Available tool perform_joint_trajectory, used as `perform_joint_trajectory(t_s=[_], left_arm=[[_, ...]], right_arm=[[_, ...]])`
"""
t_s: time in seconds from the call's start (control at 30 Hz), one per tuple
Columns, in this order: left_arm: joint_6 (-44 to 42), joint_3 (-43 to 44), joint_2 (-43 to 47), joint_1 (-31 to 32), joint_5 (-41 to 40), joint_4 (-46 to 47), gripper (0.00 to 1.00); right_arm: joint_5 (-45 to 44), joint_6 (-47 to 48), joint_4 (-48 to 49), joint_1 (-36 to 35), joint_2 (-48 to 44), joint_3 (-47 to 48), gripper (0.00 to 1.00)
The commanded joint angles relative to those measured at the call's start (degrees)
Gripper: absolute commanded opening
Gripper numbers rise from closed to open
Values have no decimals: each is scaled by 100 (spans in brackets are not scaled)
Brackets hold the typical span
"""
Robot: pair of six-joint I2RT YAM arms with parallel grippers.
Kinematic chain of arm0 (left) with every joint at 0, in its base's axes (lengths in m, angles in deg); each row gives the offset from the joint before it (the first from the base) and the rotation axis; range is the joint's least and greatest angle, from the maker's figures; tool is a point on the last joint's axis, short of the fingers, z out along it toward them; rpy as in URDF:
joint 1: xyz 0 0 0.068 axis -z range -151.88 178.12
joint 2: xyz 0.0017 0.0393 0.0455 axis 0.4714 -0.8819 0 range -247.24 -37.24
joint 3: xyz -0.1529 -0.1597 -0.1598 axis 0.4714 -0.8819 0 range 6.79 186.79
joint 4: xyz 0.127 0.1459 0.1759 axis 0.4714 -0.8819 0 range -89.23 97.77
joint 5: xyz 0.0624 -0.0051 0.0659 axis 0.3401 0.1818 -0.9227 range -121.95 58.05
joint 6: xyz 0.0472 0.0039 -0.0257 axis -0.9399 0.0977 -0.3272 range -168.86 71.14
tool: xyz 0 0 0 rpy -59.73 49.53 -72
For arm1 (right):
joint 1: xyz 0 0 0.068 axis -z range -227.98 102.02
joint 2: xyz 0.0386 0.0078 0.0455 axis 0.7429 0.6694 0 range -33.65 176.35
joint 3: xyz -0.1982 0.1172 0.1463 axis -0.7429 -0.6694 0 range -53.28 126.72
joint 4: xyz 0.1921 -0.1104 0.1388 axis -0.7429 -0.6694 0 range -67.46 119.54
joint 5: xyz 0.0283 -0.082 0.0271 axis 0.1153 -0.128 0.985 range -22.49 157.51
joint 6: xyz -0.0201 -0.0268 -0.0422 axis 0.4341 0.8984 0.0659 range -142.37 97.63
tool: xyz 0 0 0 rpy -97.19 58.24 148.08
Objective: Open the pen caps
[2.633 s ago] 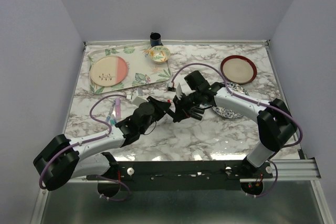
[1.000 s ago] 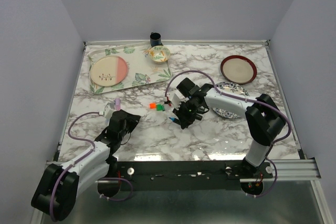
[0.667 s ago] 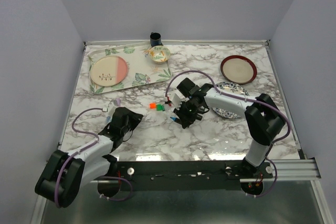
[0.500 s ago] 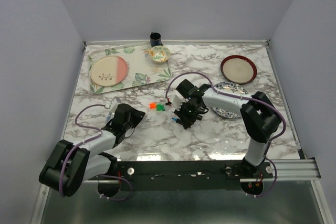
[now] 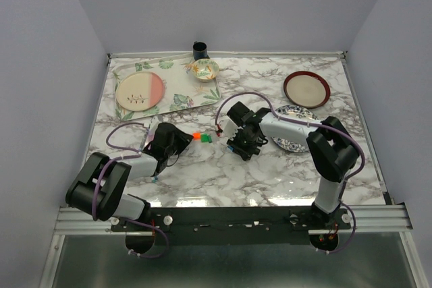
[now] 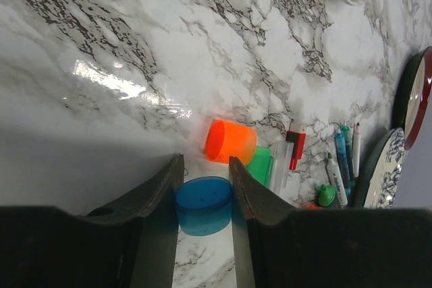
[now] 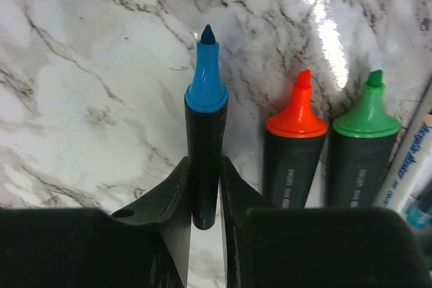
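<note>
Watching left gripper [image 6: 204, 173] pinching blue cap [image 6: 204, 206], right gripper [image 7: 204, 166] clamping uncapped blue highlighter [image 7: 206, 126]; cap maybe rolling off on release, bare tip maybe inking marble [image 7: 81, 65].

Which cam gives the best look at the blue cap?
Left wrist: the blue cap sits large and sharp between the fingers of the left gripper. Top external: that gripper hides it. Right wrist: not in frame, only the blue highlighter and two others, uncapped.
</note>
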Motion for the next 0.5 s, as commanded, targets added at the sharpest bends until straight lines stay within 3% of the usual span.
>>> perform_joint_trajectory(t_s=[0.0,0.2,0.47], left_arm=[[-203,29,-282,13,143,-285,42],[-247,47,-195,31,161,-372,54],[-388,91,253,31,-67,-811,66]], right_arm=[[-848,38,147,79,-92,-28,31],[-962,64,147,123,-198,-28,42],[-638,160,147,211,-680,-11,43]])
